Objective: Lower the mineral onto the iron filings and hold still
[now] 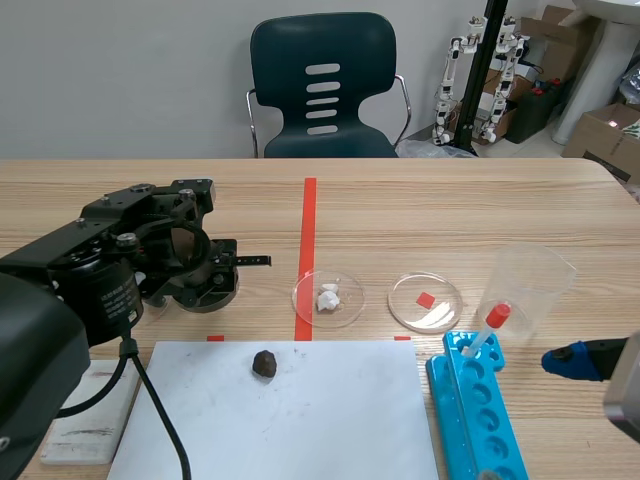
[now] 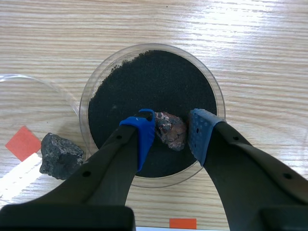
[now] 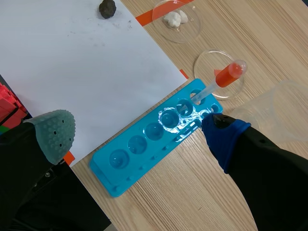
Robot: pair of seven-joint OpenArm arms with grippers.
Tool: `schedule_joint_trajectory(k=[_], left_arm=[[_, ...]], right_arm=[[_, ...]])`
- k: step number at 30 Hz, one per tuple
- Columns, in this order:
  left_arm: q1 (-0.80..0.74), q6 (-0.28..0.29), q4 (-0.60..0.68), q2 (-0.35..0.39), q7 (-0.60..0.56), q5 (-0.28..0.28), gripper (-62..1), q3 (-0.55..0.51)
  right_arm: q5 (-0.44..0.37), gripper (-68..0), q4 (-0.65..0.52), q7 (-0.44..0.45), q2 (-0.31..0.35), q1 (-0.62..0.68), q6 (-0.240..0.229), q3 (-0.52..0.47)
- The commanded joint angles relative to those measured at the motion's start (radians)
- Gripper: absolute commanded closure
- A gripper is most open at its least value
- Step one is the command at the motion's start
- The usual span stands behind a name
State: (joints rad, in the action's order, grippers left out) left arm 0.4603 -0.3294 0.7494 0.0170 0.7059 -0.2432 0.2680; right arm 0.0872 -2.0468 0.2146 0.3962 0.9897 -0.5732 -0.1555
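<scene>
Left gripper (image 2: 172, 126) pinches the mineral (image 2: 171, 132) over iron filings (image 2: 154, 82) near the dish (image 2: 84, 103) edge; right gripper (image 3: 137, 132) spread.

a white paper sheet (image 1: 330, 420) covers the middle of the table's (image 1: 480, 210) near edge, with a small dark lump (image 1: 265, 363) lying on its far part. just past the sheet's far edge stands a clear dish (image 1: 347, 285) holding white lumps (image 1: 328, 297), and beside it to the right a second clear dish (image 1: 445, 312). a blue tube rack (image 1: 485, 420) runs along the sheet's right edge; a dropper with a red bulb (image 1: 490, 325) leans in its far hole. a clear plastic cup (image 1: 530, 280) stands just beyond the rack. a white slab (image 1: 90, 420) lies at the near left corner. a rough grey stone (image 2: 60, 155) rests toward the left side. a dark chair (image 1: 322, 90) stands behind the far edge, with cardboard boxes (image 1: 605, 130) off to the right.
</scene>
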Motion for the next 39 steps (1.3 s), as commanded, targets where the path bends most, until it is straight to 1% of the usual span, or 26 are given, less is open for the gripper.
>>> schedule_joint_trajectory(k=[1,9,13,18,24,30,32,36,39], left_arm=[[0.022,-0.002,0.014,-0.003,-0.006,0.001,-15.6,-0.006],[0.021,-0.001,0.021,-0.003,-0.005,0.000,-15.6,-0.012],[-0.006,0.002,0.075,0.003,-0.006,0.002,-15.6,-0.012],[-0.061,0.003,0.200,0.025,-0.005,0.002,-15.6,-0.012],[-0.165,0.010,0.395,0.077,-0.012,0.004,-15.6,-0.012],[-0.331,0.014,0.637,0.140,-0.102,0.001,-15.6,-0.012],[-0.396,0.052,0.723,0.163,-0.145,0.001,-15.6,-0.012],[-0.535,0.167,0.891,0.212,-0.243,0.002,-15.6,-0.013],[-0.646,0.252,1.006,0.244,-0.315,0.002,-15.6,-0.036]], right_arm=[[-0.008,-54.7,-0.016,0.008,0.011,-0.006,0.001,-0.002],[-0.008,-54.7,-0.016,0.008,0.011,-0.006,0.001,-0.002],[-0.008,-54.7,-0.016,0.008,0.011,-0.006,0.001,-0.002],[-0.008,-54.7,-0.016,0.008,0.011,-0.006,0.001,-0.002],[-0.008,-54.7,-0.016,0.008,0.011,-0.007,0.001,-0.002],[-0.008,-54.7,-0.016,0.008,0.011,-0.007,0.001,-0.002],[-0.008,-54.7,-0.016,0.008,0.011,-0.007,0.001,-0.002],[-0.008,-54.7,-0.016,0.008,0.011,-0.007,0.001,-0.002],[-0.008,-54.7,-0.016,0.008,0.011,-0.007,0.001,-0.002]])
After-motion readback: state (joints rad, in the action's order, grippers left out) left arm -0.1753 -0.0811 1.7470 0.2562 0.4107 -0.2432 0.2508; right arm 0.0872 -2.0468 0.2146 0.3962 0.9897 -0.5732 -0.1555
